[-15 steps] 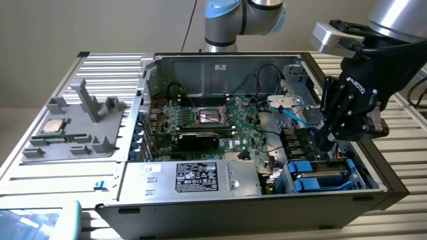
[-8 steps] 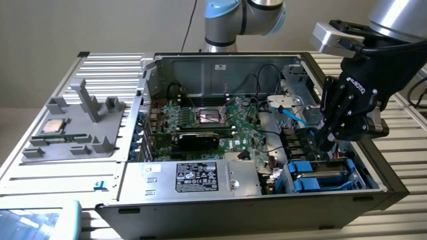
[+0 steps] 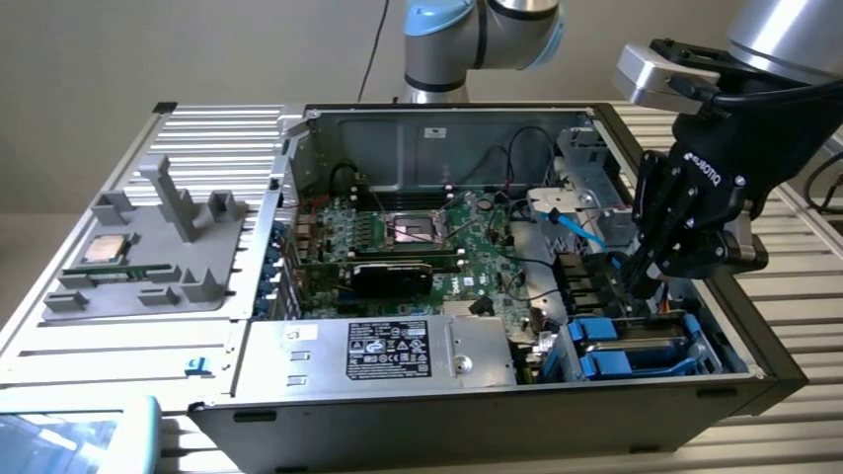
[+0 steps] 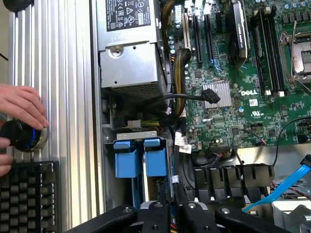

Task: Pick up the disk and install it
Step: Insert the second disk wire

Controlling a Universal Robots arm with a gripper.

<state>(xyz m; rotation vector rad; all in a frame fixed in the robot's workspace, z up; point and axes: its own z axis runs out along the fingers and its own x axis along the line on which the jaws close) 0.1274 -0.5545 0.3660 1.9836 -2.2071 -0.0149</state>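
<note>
The disk (image 3: 642, 343), silver in a blue carrier frame, sits in the drive bay at the case's front corner on the exterior view's right. In the wrist view its two blue carrier tabs (image 4: 142, 159) stand side by side, just past my fingertips. My gripper (image 3: 641, 280) hangs over that bay, pointing down, a little above the disk. The fingers (image 4: 156, 213) lie close together and the gripper (image 4: 172, 203) is shut. I cannot tell whether the tips touch the carrier.
The open case (image 3: 737, 326) holds a green motherboard (image 3: 421, 237), a silver power supply (image 3: 395, 351) beside the bay, black cables and a blue cable (image 3: 579, 227). A grey tray (image 3: 145, 267) with a chip lies outside. A person's hand (image 4: 22, 104), a knob and a keyboard (image 4: 29, 194) are nearby.
</note>
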